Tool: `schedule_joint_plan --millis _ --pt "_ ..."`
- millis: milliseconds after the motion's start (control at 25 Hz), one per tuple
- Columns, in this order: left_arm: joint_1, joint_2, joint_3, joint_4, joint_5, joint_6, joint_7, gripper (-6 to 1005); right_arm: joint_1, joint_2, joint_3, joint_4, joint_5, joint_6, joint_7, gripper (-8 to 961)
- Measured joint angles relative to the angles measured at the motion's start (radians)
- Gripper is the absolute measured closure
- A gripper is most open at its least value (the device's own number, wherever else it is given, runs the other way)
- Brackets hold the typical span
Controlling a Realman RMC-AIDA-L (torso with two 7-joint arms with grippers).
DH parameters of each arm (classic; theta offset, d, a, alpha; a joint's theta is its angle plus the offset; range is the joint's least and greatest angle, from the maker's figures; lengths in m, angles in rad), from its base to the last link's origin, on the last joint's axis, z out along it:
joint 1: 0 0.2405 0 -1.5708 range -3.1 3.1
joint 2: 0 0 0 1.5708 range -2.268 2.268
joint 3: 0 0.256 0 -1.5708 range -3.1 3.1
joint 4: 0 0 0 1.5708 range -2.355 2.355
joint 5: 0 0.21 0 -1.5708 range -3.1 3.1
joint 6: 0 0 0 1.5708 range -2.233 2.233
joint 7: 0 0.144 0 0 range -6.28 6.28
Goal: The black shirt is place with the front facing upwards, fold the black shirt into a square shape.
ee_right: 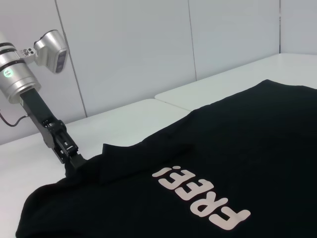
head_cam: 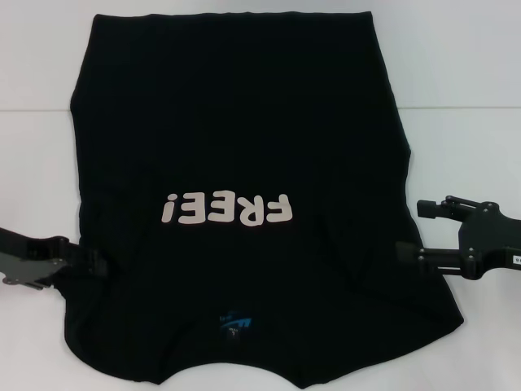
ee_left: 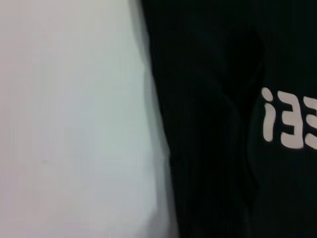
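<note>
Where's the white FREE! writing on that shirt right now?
In the head view the FREE! lettering sits upside down near the middle of the black shirt, roughly between the left gripper and right gripper, just above the blue neck label.

A black shirt (head_cam: 244, 147) bears white "FREE!" lettering (head_cam: 226, 209) and a small blue neck label (head_cam: 237, 324). It lies on a white table (head_cam: 32, 179). Both grippers, left (head_cam: 96, 262) and right (head_cam: 411, 230), are black.

Shirt (head_cam: 244, 122) is showing white "FREE!" upside-down on front; blue neck label (head_cam: 237, 325) w/ text too small to read.
</note>
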Motion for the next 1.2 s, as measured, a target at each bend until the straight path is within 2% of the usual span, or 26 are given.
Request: schedule_joint_plan --millis 480,800,1200 --pt "0.003 -0.007 -0.001 -0.003 0.005 -0.044 0.018 257 0.000 0.001 0.000 -0.002 0.004 -0.013 0.000 37" --pt "-0.010 -0.002 0.010 -0.026 0.007 -0.003 0.046 259 -0.002 -0.003 0.000 0.000 0.015 -0.024 0.001 37" --pt "-0.012 -0.007 0.024 -0.026 0.007 -0.009 0.054 264 -0.003 -0.001 0.000 -0.002 0.015 -0.030 0.002 37"
